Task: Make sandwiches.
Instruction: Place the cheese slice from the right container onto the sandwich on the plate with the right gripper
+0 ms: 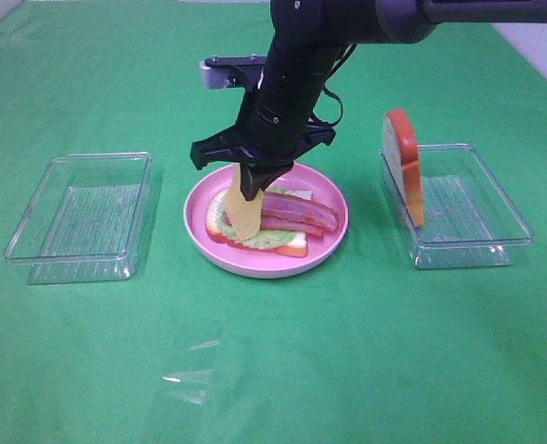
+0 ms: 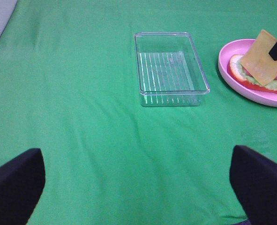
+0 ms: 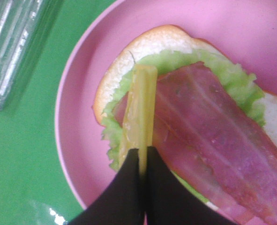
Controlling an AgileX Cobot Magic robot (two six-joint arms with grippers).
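On the round pink plate (image 1: 264,268) lies a white bread slice (image 3: 143,44) topped with pale green lettuce (image 3: 232,79) and reddish-pink bacon strips (image 1: 296,213). My right gripper (image 1: 250,180) reaches over the plate and is shut on a yellow cheese square (image 1: 243,211), which hangs on edge with its lower corner close to the lettuce. The right wrist view shows the cheese (image 3: 140,108) edge-on between the black fingertips (image 3: 129,187). A second bread slice (image 1: 403,166) stands upright in the right-hand tray. My left gripper (image 2: 138,185) is open over bare green cloth, holding nothing.
A clear plastic tray (image 1: 83,217) sits empty left of the plate. Another clear tray (image 1: 472,245) sits to the right, holding the upright bread. Green cloth covers the table, and the left wrist view shows the left tray (image 2: 173,91) and the plate (image 2: 236,75).
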